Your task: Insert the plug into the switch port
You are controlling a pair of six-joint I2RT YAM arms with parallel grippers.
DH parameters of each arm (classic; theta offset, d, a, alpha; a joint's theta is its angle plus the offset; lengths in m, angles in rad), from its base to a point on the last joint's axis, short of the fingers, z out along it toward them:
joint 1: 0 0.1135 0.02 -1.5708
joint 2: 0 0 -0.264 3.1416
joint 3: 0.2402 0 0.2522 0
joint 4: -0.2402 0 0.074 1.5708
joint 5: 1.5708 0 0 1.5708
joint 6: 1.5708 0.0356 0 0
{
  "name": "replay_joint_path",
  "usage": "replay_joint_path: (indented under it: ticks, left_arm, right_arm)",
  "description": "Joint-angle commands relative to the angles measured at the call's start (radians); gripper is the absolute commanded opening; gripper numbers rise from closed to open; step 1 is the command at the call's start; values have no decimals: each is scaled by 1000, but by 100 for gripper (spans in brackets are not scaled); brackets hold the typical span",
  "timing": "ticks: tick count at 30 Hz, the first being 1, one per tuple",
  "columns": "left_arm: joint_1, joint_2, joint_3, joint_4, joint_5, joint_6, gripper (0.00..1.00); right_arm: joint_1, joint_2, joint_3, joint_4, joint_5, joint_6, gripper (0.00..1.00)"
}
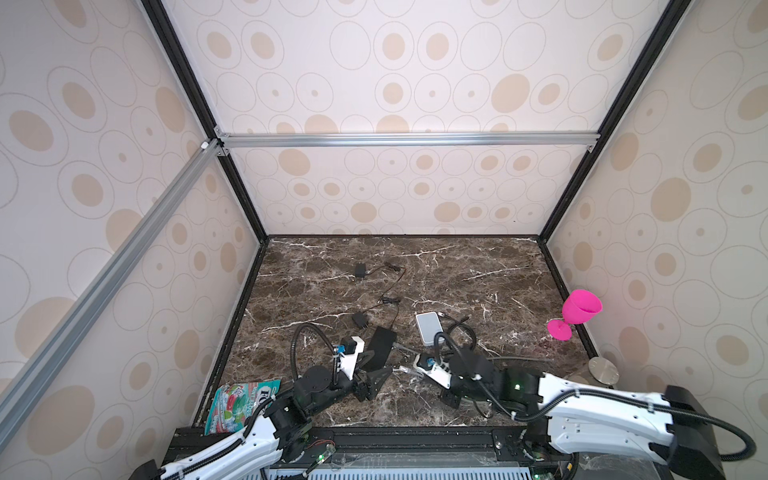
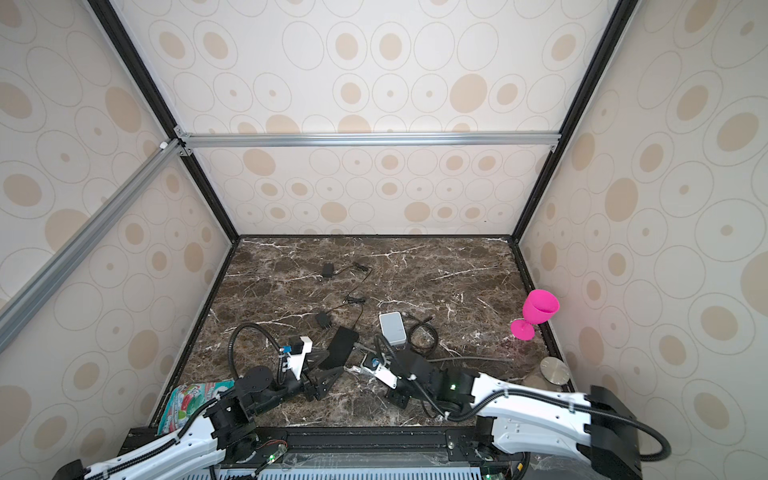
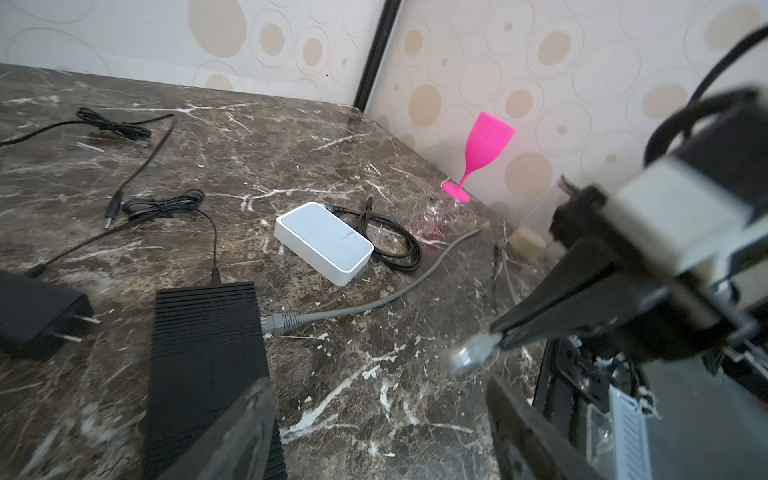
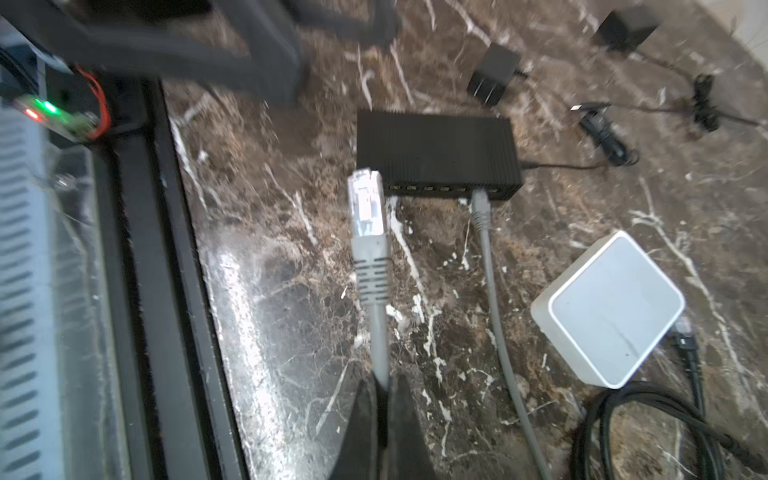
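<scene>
**Ethernet plug held out toward the switch's port row**

In the right wrist view, the right fingers (image 4: 361,428) sit at lower centre. They are pressed together on the grey cable behind its boot, so the clear Ethernet plug (image 4: 365,199) juts forward with nothing covering it. The plug's tip overlaps the left end of the port face of the black switch (image 4: 436,145). The switch lies flat on the marble bench (image 4: 291,332) at upper centre. The plug is not yet seated and looks off to one side of the ports.

In the left wrist view, the left fingers (image 3: 232,436) run along the bottom edge, spread wide and holding nothing. One overlaps the switch's near end, probably placed to steady it against the push.

Counted:
- two grey plugs, one held and a second plug (image 4: 480,203) already in the right end of the port row
- one switch
- one white box (image 4: 611,307) at lower right
- two black power adapters (image 4: 494,75) at upper right
- three coiled black cables (image 4: 590,436)
- one pink goblet (image 3: 484,145)

The ports are too blurred to count.
</scene>
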Motion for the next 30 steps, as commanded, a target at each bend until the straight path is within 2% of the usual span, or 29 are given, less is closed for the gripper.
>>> replay_joint_path:
  ticks: [1,2,5,6,10,14,19,23,25,28,30]
  left_arm:
    - [-10,88,56,245,148,196,76]
    - [-11,107,63,270,189,248,73]
    - [-17,108,48,327,311,395,71]
    - [-20,97,48,319,310,437,65]
    - [-19,70,52,248,288,551,61]
    - [-19,94,62,227,337,588,61]
    - [-19,148,94,199,423,623,41]
    - [-19,167,103,191,445,636,47]
    - [-20,180,110,180,469,646,47]
    - [-21,205,129,162,495,658,43]
    - [-21,219,139,151,507,664,36]
  right_arm:
    - [-3,-69,-18,-49,-54,-2,0]
    - [-2,-70,0,-85,-40,8,0]
    - [-3,-64,34,-129,-66,17,0]
    - [-2,-62,43,-143,-77,17,0]
    - [-3,-69,58,-164,-99,15,0]
    - [-2,-83,43,-137,-139,7,0]
    - [-3,-72,51,-129,-183,-12,0]
    - [-2,-72,60,-122,-208,-20,0]
    - [-2,-76,63,-124,-205,-22,0]
    - [-3,-84,70,-127,-207,-24,0]
    - [-2,-89,75,-129,-206,-22,0]
